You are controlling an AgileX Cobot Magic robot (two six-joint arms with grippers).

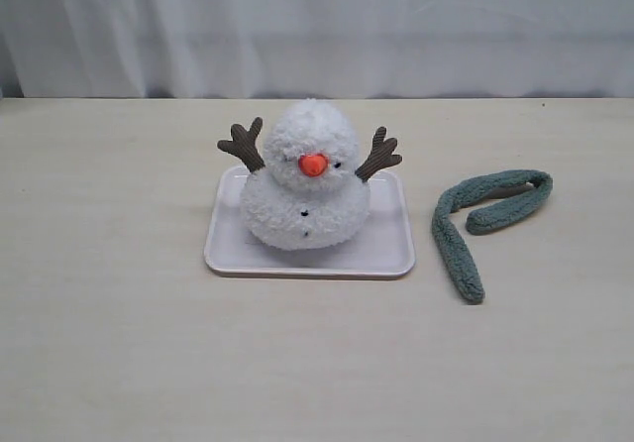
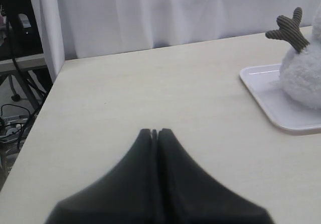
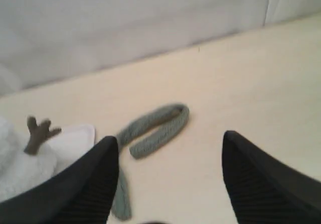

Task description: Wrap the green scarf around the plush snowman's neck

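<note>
The plush snowman [image 1: 305, 179] sits upright on a white tray [image 1: 386, 254], orange nose toward the camera, brown twig arms raised; its neck is bare. To its right the green scarf [image 1: 477, 222] lies on the table in a folded hook shape. Neither gripper appears in the exterior view. In the left wrist view my left gripper [image 2: 154, 131] is shut and empty over bare table, with the snowman [image 2: 303, 78] off to one side. In the right wrist view my right gripper [image 3: 170, 141] stands partly open above the table, the scarf [image 3: 155, 131] lying just beyond its fingertips, the snowman [image 3: 22, 161] at the edge.
A white curtain [image 1: 317, 26] hangs behind the table's far edge. Past the table's left edge, in the left wrist view, cables and stand legs [image 2: 15, 113] show on the floor.
</note>
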